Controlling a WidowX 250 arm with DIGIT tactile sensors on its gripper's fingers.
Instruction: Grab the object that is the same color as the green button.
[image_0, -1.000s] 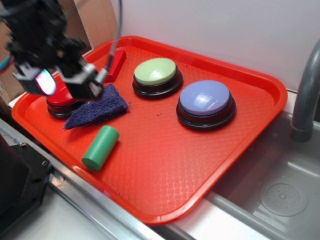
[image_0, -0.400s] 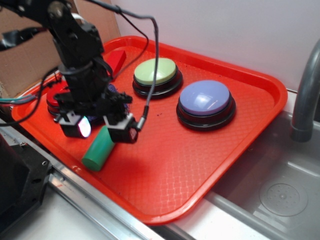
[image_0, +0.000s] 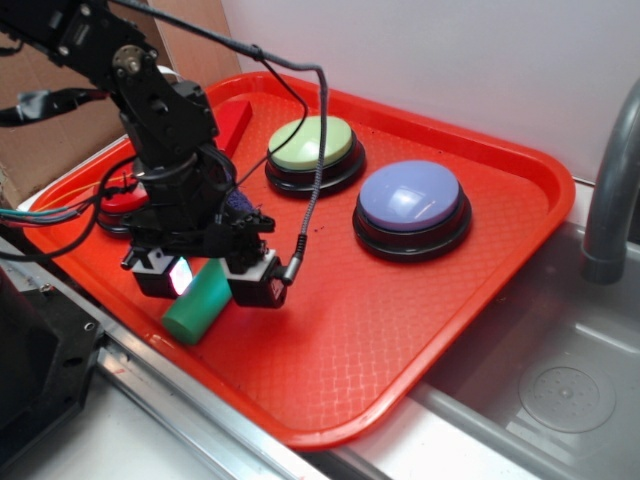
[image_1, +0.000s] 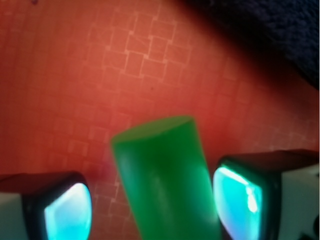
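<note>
Now we are lowering our gripper (image_0: 205, 283) over the green cylinder (image_0: 200, 301), which is lying near the tray's (image_0: 420, 330) front-left edge; a second ago we were hovering higher up. Our fingers (image_1: 240, 197) are spread, flanking the cylinder without gripping, so closing looks next.

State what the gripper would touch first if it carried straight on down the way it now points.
Most likely the green cylinder, which lies between the open fingers of the gripper; beneath it is the red tray.
</note>
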